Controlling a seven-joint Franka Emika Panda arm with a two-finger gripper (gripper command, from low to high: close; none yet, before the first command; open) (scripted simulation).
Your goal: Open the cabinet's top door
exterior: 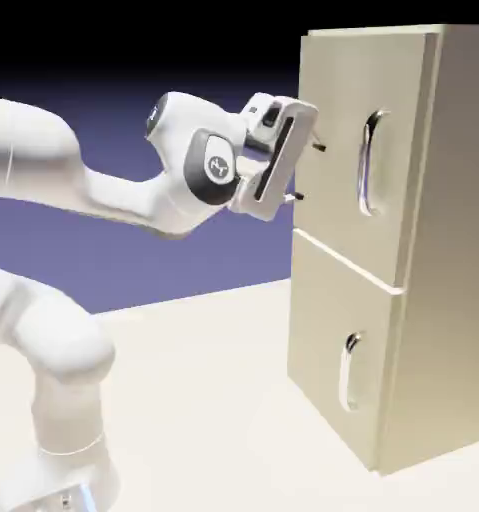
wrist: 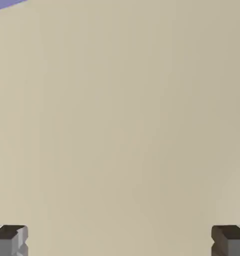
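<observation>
Cabinet [exterior: 423,300]: tall beige box, standing on the pale table [exterior: 203,400] at the right of the exterior view, its two doors facing left toward the arm.

Arm [exterior: 53,170]: white, rising from lower left and reaching right at the height of the upper panel.

Top door [exterior: 333,140]: taller beige panel, sitting flush with the cabinet front; its plain surface is filling nearly the whole hand view [wrist: 122,125].

Lower door [exterior: 328,350]: shorter panel with a small silver handle [exterior: 350,372].

Long handle [exterior: 368,162]: curved silver bar, standing upright near the top door's right edge, apart from the fingers.

Gripper [exterior: 308,171]: facing the top door left of the handle, fingers spreading wide, one above the other, gripping nothing; whether the tips are touching the panel cannot be told.
</observation>
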